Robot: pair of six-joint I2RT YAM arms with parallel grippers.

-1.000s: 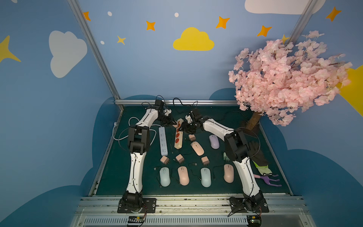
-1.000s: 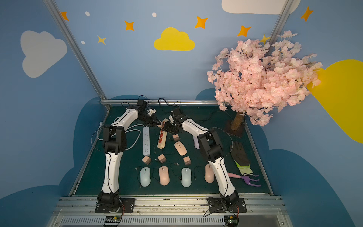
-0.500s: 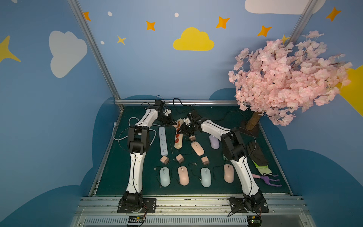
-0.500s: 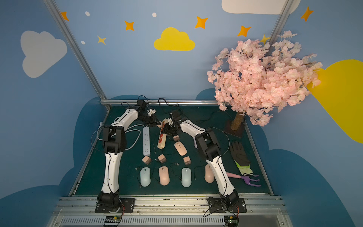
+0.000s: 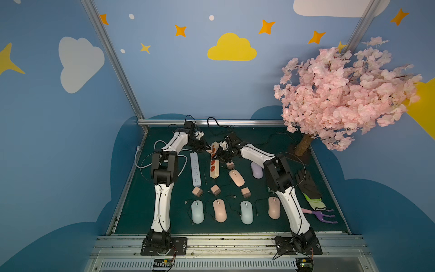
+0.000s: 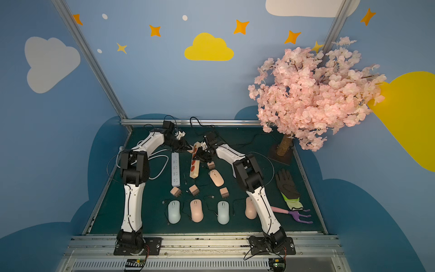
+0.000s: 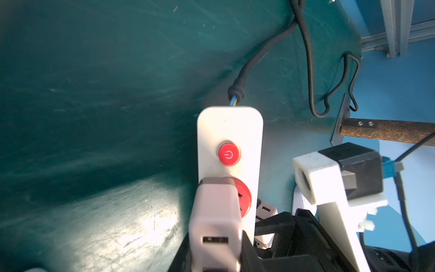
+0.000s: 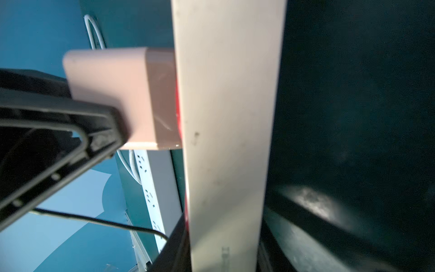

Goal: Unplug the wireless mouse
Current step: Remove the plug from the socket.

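A cream power strip (image 5: 214, 168) with red sockets lies at the back of the green mat, seen close in the left wrist view (image 7: 229, 131). A pink charger (image 7: 215, 212) is plugged into its socket beside the red button. My left gripper (image 7: 215, 249) is shut on this charger, and its USB port looks empty. My right gripper (image 8: 226, 247) is shut on the strip's body (image 8: 230, 141), one black finger on each side. Several wireless mice lie on the mat; a pink mouse (image 5: 236, 177) is nearest the strip. Which mouse belongs to the charger I cannot tell.
A white power strip (image 5: 195, 169) lies just left of the cream one. Loose pink chargers (image 5: 197, 192) and a row of mice (image 5: 246, 212) fill the front. A lilac mouse (image 5: 256, 169), black glove (image 5: 308, 186), purple rake (image 5: 320, 214) and blossom tree (image 5: 341, 94) are on the right.
My right gripper has moved left onto the cream power strip and closed its jaws on it. The left gripper has kept its hold on the pink charger.
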